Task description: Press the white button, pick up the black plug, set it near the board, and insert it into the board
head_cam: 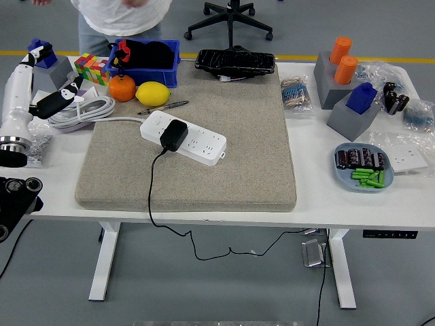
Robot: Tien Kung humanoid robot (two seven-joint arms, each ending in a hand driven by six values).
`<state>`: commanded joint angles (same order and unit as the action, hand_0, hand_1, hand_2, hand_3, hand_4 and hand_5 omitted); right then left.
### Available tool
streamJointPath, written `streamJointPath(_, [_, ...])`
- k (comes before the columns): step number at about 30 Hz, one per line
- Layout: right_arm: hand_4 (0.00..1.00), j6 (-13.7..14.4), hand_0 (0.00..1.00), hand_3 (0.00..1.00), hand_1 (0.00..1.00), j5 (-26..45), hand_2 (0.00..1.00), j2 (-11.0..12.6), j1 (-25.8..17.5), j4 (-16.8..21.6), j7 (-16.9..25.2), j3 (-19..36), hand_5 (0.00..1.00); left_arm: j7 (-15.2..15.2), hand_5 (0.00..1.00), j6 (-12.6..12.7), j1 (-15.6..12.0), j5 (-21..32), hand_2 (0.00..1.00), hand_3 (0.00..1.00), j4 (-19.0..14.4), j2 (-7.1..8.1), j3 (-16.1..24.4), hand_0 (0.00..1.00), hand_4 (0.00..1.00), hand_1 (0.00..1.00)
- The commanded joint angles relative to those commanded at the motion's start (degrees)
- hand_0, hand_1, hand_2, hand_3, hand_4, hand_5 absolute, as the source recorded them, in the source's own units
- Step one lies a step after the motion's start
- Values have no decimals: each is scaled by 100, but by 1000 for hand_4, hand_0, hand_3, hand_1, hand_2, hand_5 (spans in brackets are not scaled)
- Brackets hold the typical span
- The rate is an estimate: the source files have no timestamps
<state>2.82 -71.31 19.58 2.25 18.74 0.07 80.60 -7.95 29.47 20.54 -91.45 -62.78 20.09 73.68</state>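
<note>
The white power strip [197, 140] lies slanted on the beige mat [238, 170]. The black plug [174, 134] sits in the strip, and its black cord [150, 197] runs over the table's front edge. My left hand [45, 76], white with dark fingertips, hangs at the far left above the coiled white cable [85, 110], well clear of the strip. Its fingers are spread and hold nothing. The person stands back from the far side, with the white shirt [122, 13] showing at the top.
An orange [122, 87], a lemon [153, 93] and a pen [164, 106] lie behind the strip, in front of a blue bin [173, 64]. A black tray [235, 61] is at the back. Grey blocks [353, 115] and a blue dish [340, 163] stand on the right.
</note>
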Motion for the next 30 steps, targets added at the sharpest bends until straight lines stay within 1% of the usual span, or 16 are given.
streamJointPath(4, [636, 10, 737, 585, 608, -4, 571, -2, -17, -30, -1, 17, 336, 22, 325, -74, -243, -48, 794, 809, -31, 57, 453, 879, 812, 828])
streamJointPath(6, [637, 10, 738, 584, 610, -9, 571, -9, -29, -46, -10, 28, 336, 45, 312, -101, -300, -77, 791, 803, -43, 57, 638, 878, 804, 825])
streamJointPath(13, [637, 6, 739, 585, 610, -25, 573, -9, -41, -40, -27, 58, 336, 93, 299, -137, -335, -183, 788, 800, -137, -40, 1066, 878, 799, 822])
streamJointPath(24, [641, -9, 740, 588, 613, -56, 576, 17, -23, -42, -44, 183, 332, 168, 284, -164, -277, -266, 788, 799, -177, -67, 1132, 879, 790, 822])
streamJointPath(30, [642, -17, 740, 589, 613, -70, 577, 6, -21, -58, -57, 223, 333, 206, 281, -192, -292, -274, 788, 799, -204, -63, 1145, 879, 787, 819])
